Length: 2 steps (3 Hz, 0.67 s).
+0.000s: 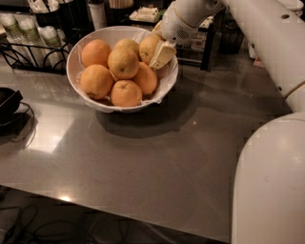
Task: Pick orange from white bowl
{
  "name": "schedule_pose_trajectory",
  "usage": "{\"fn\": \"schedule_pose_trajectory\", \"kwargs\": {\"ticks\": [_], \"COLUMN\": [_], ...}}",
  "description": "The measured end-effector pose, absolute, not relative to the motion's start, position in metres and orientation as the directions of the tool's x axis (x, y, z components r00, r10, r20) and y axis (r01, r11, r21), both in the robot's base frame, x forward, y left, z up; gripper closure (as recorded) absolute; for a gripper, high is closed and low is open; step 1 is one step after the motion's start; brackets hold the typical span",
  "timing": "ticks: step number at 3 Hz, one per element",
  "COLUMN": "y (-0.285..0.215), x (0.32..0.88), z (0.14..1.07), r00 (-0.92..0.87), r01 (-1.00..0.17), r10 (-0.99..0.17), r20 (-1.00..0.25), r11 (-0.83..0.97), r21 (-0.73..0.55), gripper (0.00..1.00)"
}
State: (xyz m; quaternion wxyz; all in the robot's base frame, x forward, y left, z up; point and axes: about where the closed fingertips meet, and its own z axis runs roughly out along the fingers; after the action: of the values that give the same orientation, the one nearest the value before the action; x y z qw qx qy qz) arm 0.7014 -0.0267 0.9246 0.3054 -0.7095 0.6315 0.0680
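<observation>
The white bowl [83, 40] stands on the grey table at the upper left and holds several oranges on a crumpled white lining. The orange [146, 46], pale and yellowish, lies at the bowl's right side against the rim. My gripper [155, 52] reaches down from the upper right and is closed around this orange. One cream-coloured finger [163, 54] presses on its right side; the other finger is hidden behind the fruit. Deeper orange fruits [96, 81] fill the rest of the bowl.
A black wire rack [28, 52] with cups stands behind the bowl at the left. A black object with a cable [7, 102] lies at the left edge. My white arm and body [269, 181] fill the right side. Dark containers [97, 14] stand at the back.
</observation>
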Motion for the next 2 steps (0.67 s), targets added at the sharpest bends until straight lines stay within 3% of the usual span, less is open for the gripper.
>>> {"fn": "schedule_pose_trajectory", "kwargs": {"ticks": [2], "y": [-0.019], "x": [0.692], "z": [0.956], "r00": [0.252], "r01": [-0.924], "r10": [-0.781], "r20": [-0.571], "r11": [-0.019], "r21": [-0.382], "gripper": [1.00]}}
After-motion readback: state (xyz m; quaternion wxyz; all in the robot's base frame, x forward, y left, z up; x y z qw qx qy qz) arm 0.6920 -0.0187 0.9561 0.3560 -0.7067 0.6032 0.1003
